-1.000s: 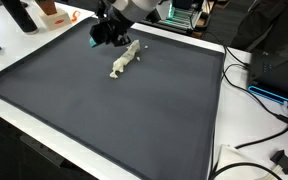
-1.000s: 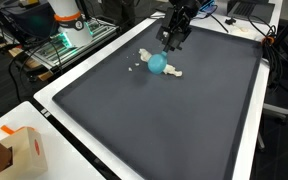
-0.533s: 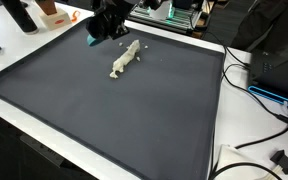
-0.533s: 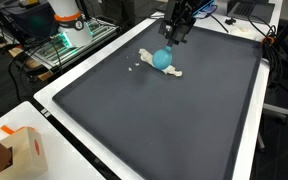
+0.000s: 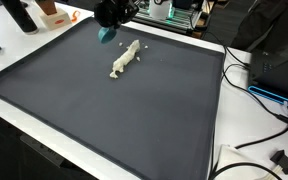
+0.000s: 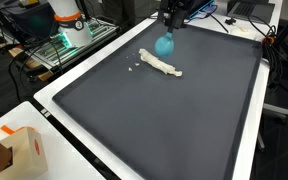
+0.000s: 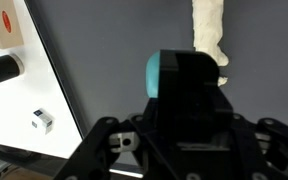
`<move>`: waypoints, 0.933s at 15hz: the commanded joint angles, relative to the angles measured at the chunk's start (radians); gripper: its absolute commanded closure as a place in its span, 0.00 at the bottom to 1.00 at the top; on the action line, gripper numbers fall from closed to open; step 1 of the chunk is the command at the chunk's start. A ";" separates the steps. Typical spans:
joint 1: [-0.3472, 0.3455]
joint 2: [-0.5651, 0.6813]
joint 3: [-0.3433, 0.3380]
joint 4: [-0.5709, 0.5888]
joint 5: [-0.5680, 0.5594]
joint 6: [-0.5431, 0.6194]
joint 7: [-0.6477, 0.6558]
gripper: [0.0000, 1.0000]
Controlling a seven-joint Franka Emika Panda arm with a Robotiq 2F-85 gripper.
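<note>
Gripper (image 6: pixel 169 30) is seen clamped on a teal ball (image 6: pixel 165 46), which is held clear above the dark mat (image 6: pixel 184 120). Just below the ball, a white strip (image 6: pixel 161 64) is laid flat, its long axis running slantwise near the mat's far end.

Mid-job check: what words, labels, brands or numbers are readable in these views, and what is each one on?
None can be read in any view.
Cardboard box: an orange-red mark, too blurred to read.
Teal ball: no lettering shows.
White object on the mat: plain, no print visible.
</note>
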 commanded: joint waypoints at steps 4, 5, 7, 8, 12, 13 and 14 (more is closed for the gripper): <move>-0.033 -0.141 0.013 -0.109 0.171 0.040 -0.157 0.75; -0.036 -0.153 0.013 -0.117 0.189 0.043 -0.179 0.75; -0.040 -0.181 0.015 -0.137 0.228 0.055 -0.225 0.75; -0.042 -0.194 0.016 -0.145 0.245 0.060 -0.246 0.75; -0.046 -0.249 0.022 -0.181 0.302 0.070 -0.321 0.75; -0.046 -0.262 0.023 -0.191 0.310 0.076 -0.328 0.75; -0.046 -0.275 0.024 -0.200 0.325 0.080 -0.347 0.75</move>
